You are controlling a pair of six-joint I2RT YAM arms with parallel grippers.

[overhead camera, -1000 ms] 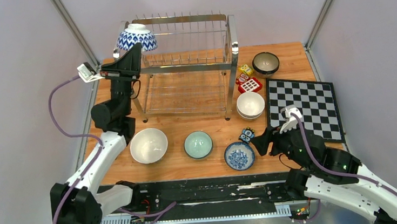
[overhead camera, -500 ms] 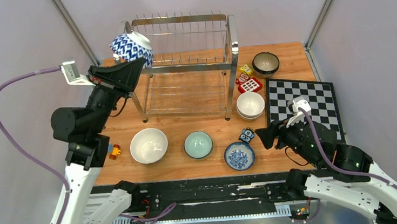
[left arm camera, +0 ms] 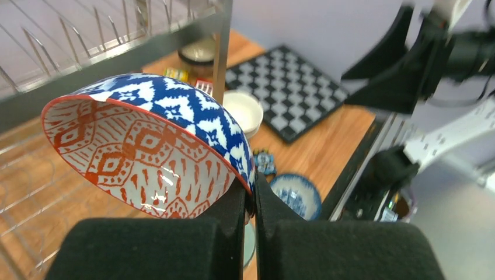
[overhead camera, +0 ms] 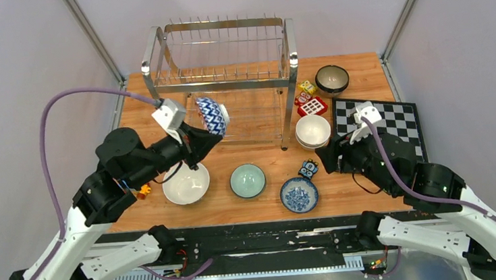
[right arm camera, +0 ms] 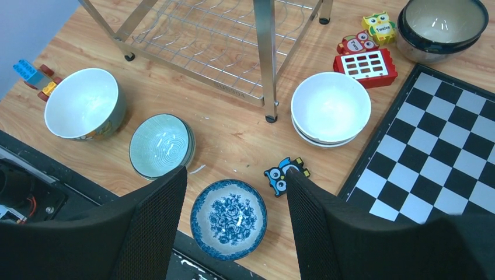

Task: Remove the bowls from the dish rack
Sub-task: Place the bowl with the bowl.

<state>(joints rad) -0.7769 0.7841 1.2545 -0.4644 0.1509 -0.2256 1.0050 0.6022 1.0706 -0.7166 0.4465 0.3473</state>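
The dish rack (overhead camera: 226, 74) stood rear centre on the desk (overhead camera: 355, 80). Before it lay a row: left bowl (overhead camera: 186, 183), middle bowl (overhead camera: 247, 180), right bowl (overhead camera: 299, 194). A bowl stack (overhead camera: 313, 131) sat just right of the rack's front leg, with toy blocks (overhead camera: 309, 97) behind it and a rear stack (overhead camera: 332, 78) beyond. The chessboard (overhead camera: 399, 116) lay rightmost. The left claw (left arm camera: 251, 204) held a tilted bowl (overhead camera: 212, 114) above the desk, before the rack's left half.

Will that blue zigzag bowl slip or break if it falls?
It might slip: the bowl looks glossy, and the left gripper pinches only its rim while it hangs tilted. It looks like hard ceramic, so probably stiff but likely to chip on the wooden table.
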